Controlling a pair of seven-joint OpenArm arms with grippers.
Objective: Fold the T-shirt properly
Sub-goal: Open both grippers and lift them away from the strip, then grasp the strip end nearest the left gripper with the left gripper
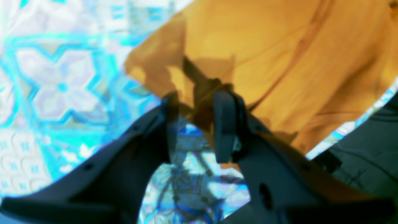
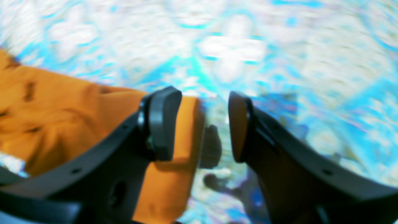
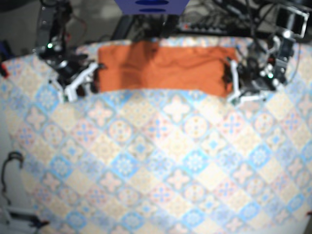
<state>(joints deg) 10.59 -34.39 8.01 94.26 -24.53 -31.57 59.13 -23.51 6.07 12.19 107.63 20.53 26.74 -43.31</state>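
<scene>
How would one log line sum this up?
T-shirt: flat orange band | left end effector: open, astride edge | right end effector: open

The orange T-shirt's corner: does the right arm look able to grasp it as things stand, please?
Probably yes. The right gripper is open right beside a corner of the orange T-shirt, with nothing between them. The cloth lies under one jaw, with only its edge in the gap, so a small sideways shift seems needed.

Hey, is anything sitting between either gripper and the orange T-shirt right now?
Nothing visible does. The left gripper has a fold of the T-shirt between its open fingers, and the right gripper, also open, sits right at the opposite end.
</scene>
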